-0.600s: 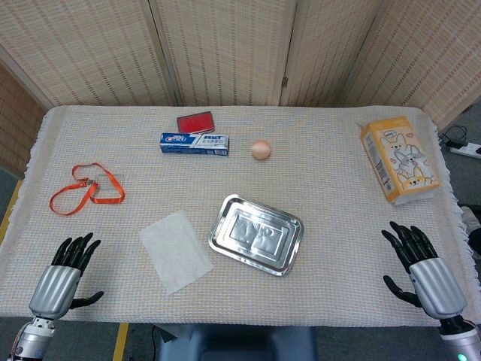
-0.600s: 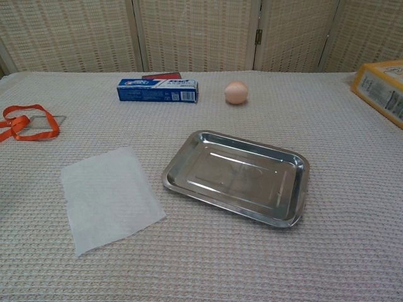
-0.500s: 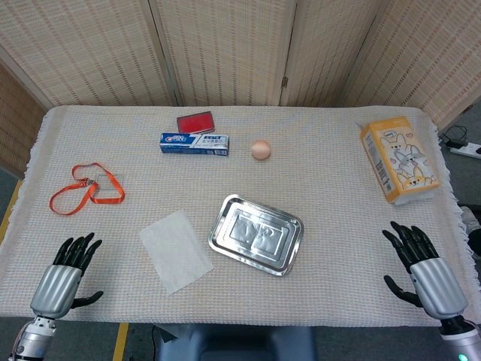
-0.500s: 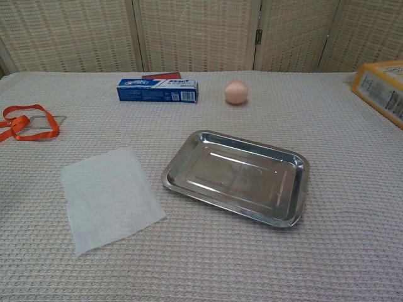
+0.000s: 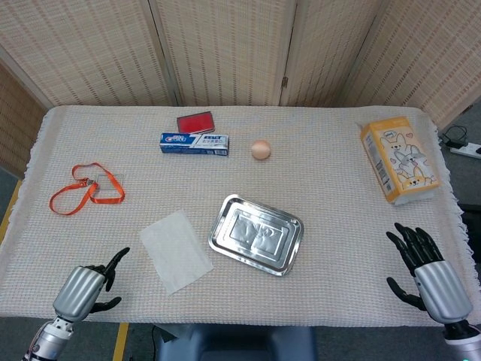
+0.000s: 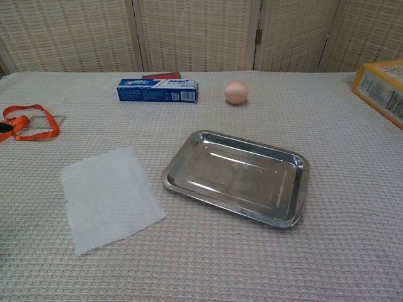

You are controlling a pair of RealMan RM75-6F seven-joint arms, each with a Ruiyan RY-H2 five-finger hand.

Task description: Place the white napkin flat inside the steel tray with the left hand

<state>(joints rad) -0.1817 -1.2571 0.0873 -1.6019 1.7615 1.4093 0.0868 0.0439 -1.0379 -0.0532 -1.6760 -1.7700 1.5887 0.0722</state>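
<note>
The white napkin [image 5: 175, 250] [image 6: 110, 196] lies flat on the tablecloth, just left of the empty steel tray [image 5: 255, 235] [image 6: 236, 176]. My left hand [image 5: 86, 286] hovers at the table's near left edge, left of the napkin and apart from it. It holds nothing, and one finger points toward the napkin. A dark fingertip [image 6: 3, 128] shows at the chest view's left edge. My right hand [image 5: 428, 271] is at the near right edge, fingers spread and empty, far from the tray.
An orange ribbon [image 5: 85, 188] lies at the left. A blue toothpaste box [image 5: 194, 143], a red case [image 5: 195, 121] and an egg [image 5: 260, 149] sit beyond the tray. A yellow tissue pack [image 5: 400, 158] stands at the far right.
My left hand has shifted right and toward the near edge and turned, its fingers now less spread. The right hand has drifted slightly right. Napkin and tray have not moved.
</note>
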